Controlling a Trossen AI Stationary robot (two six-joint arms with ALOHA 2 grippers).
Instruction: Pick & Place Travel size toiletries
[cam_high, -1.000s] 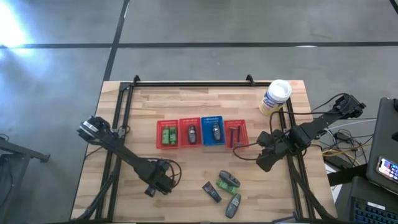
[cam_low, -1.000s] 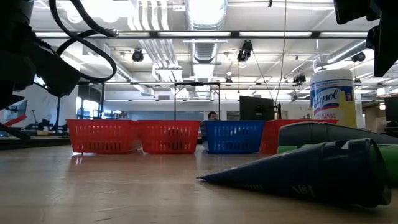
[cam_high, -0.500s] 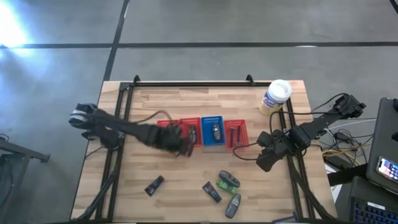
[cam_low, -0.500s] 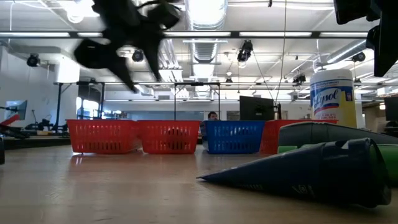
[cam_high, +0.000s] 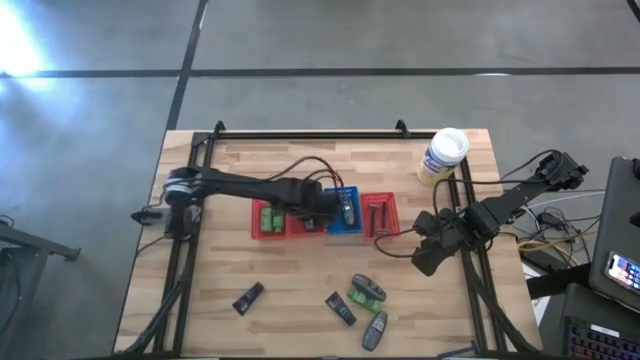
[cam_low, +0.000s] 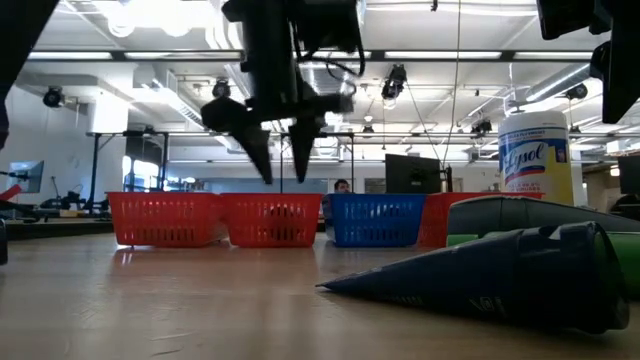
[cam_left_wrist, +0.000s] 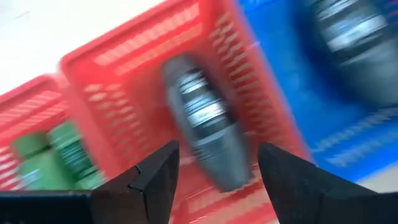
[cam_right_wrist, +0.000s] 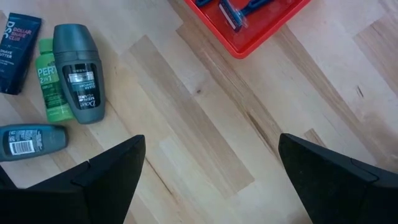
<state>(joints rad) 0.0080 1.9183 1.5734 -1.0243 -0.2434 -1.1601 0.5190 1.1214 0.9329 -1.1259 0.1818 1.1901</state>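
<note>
Baskets (cam_high: 323, 214) in row | left claw (cam_high: 322, 207) agape, empty, above | right claw (cam_high: 424, 262) wide, empty | canister (cam_high: 441, 157) behind

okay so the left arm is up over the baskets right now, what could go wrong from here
1. The left gripper hangs open and empty above the red basket holding a grey bottle; coming down, a finger could catch the basket wall.
2. The loose toiletries lie touching near the table's front, so grasping one may nudge another.
3. The black tube lies alone, easily missed.

baskets (cam_high: 325, 215): row mid-table | loose toiletries (cam_high: 358, 302): in front | canister (cam_high: 442, 156): behind, right
</note>
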